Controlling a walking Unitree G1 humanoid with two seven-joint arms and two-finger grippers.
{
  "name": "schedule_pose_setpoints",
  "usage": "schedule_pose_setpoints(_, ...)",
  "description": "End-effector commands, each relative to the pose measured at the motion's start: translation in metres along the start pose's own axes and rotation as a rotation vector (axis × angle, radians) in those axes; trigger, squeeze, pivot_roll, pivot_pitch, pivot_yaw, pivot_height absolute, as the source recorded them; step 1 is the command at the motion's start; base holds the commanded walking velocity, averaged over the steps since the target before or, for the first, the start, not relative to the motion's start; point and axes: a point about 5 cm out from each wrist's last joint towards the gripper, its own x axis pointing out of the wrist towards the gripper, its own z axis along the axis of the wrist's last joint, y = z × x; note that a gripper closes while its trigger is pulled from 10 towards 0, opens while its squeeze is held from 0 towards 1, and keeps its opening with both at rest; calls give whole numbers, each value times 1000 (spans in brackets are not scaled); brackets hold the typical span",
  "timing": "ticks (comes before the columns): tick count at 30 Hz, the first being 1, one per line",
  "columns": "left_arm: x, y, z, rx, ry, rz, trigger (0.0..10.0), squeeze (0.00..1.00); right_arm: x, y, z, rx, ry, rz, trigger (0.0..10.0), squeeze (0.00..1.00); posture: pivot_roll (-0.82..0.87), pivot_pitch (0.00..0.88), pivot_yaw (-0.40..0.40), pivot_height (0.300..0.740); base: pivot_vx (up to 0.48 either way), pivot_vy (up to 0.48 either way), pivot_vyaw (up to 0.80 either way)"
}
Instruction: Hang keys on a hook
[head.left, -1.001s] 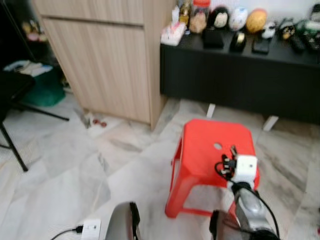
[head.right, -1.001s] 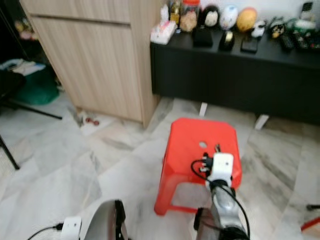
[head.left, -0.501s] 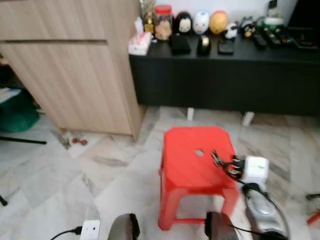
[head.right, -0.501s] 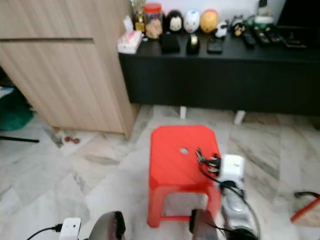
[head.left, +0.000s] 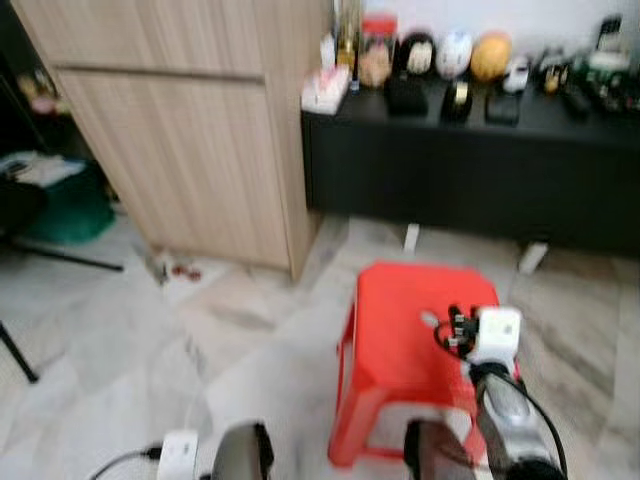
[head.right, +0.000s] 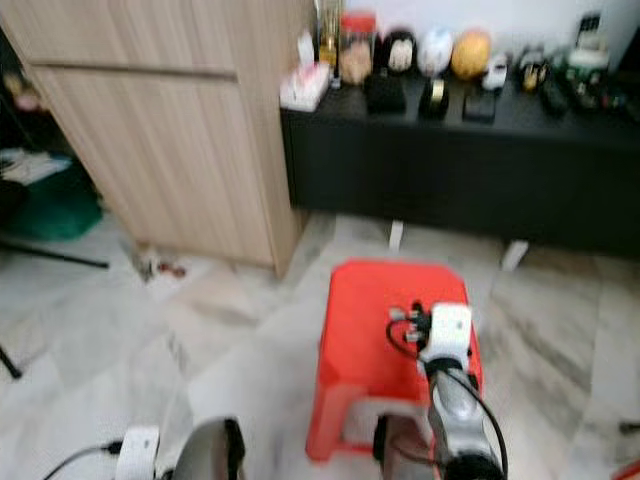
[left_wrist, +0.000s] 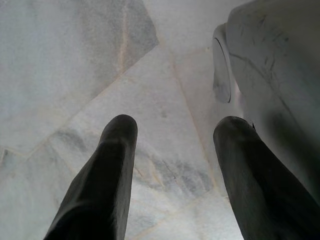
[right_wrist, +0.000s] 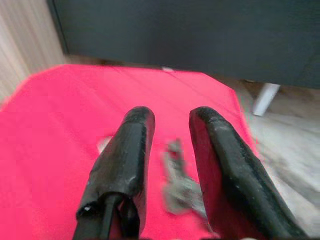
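Observation:
A grey bunch of keys (right_wrist: 179, 186) lies on the top of a red plastic stool (head.left: 395, 300). In the right wrist view the keys sit between my two black fingers (right_wrist: 125, 155), low on the stool's surface, and I cannot tell whether the fingers touch them. My right gripper (head.left: 448, 326) is open and hovers over the right part of the stool top, near its small round hole (head.left: 428, 320). My left gripper (left_wrist: 175, 125) hangs open above the marble floor with nothing between its fingers. The head views are blurred.
A tall light-wood cabinet (head.left: 190, 130) stands at the back left. Beside it a low black sideboard (head.left: 470, 170) carries several ornaments and jars. A white box with a cable at the front left is part of my left arm. A green object (head.left: 65, 205) sits far left.
The whole head view has swung sideways, so the camera moved. My right gripper stays over the right part of the stool top. The left arm still hangs.

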Motion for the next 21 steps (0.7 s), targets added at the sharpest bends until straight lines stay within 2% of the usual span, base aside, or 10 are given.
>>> schedule_pose_setpoints(1,0,-20,-3,0,15,-68,10000,0,4,-4,5,-33,21,21,10000,0,-76,49,-3,548,0,0,0)
schedule_pose_setpoints(6,0,-19,-3,3,17,-69,10000,0,9,-15,11,-71,56,-3,10000,0,-74,45,-3,548,0,0,0)
schedule_pose_setpoints(8,0,-19,-3,6,18,-70,10000,0,11,-20,10,-85,110,-16,10000,0,-73,42,0,548,0,0,0)
schedule_pose_setpoints(9,0,-19,-4,8,19,-71,10000,0,12,-20,10,-88,131,-2,10000,1000,-73,42,0,548,0,0,0)
schedule_pose_setpoints(15,-1,-18,-4,18,19,-74,10000,0,16,-8,16,-111,175,159,10000,1000,-67,41,4,548,0,0,0)
schedule_pose_setpoints(17,-1,-18,-4,22,19,-75,10000,0,17,-8,21,-144,182,201,10000,1000,-67,41,4,548,0,0,0)
schedule_pose_setpoints(18,-1,-18,-4,23,20,-76,10000,0,17,-9,23,-151,186,205,10000,635,-68,45,4,548,0,0,0)
schedule_pose_setpoints(19,-1,-18,-4,27,21,-78,10000,0,17,-10,24,-154,203,211,10000,169,-69,46,5,548,0,0,0)
schedule_pose_setpoints(20,-1,-18,-4,29,21,-79,10000,0,17,-11,24,-158,217,222,10000,0,-69,46,5,548,0,0,0)
schedule_pose_setpoints(21,-1,-18,-4,31,22,-80,10000,0,17,-13,25,-168,238,238,10000,0,-69,46,5,548,0,0,0)
